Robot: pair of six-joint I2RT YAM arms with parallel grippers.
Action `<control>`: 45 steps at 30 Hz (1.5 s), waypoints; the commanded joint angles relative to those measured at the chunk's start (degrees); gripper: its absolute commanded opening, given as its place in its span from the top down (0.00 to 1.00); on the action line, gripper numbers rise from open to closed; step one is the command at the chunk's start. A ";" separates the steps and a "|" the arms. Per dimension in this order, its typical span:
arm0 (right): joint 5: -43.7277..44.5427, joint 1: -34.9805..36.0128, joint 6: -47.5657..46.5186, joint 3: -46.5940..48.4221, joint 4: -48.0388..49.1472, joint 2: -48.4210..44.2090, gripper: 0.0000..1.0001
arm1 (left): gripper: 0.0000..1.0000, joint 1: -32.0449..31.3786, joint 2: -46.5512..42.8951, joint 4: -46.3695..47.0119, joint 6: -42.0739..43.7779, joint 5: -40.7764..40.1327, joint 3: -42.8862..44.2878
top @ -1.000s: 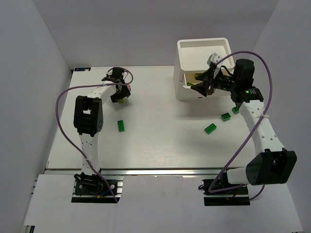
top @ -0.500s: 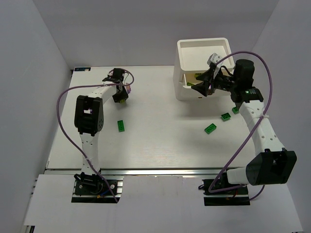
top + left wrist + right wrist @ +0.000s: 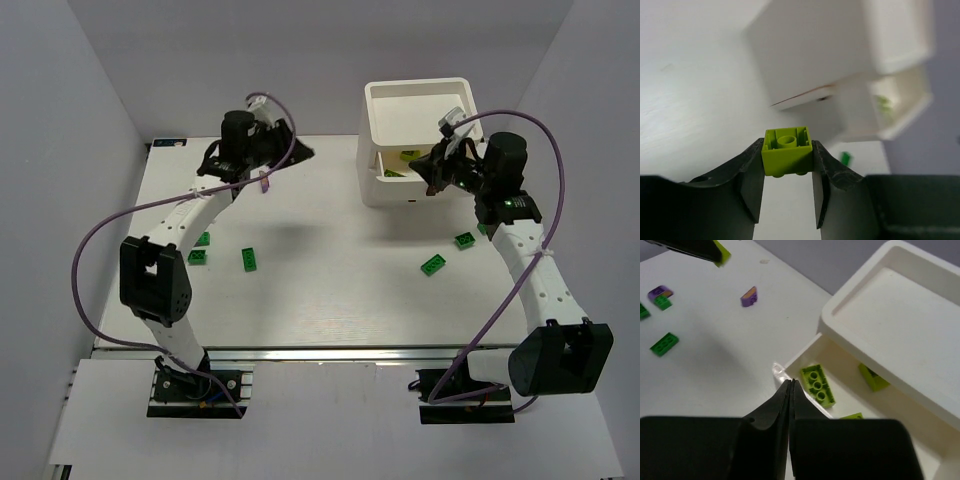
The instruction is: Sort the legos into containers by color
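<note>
Left gripper [image 3: 787, 172] clamped on one yellow-green lego [image 3: 786, 150], pinched by its side walls, lifted over the table [image 3: 690, 100]. It's a shallow hold, I reckon, so a jolt could twist it free. Farther out, my right gripper [image 3: 791, 386], pressed closed on nothing, hovers at the open drawer [image 3: 845, 380] where matching legos [image 3: 817, 385] lie. Two arms at that white unit [image 3: 418, 85] could clash.

Wide bare bench [image 3: 330, 240] lies between the left claw [image 3: 788, 149], pinching its yellow-green brick [image 3: 787, 159], and the white box [image 3: 415, 86]. Over there the right claw [image 3: 791, 385] crowds the front of the open drawer [image 3: 802, 354]; the top tray [image 3: 900, 310] stands free above.
</note>
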 commanded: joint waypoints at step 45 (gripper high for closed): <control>-7.64 -2.93 -16.31 -1.10 -9.11 -4.01 1.00 | 0.70 -17.51 18.38 0.50 -0.74 -2.44 45.28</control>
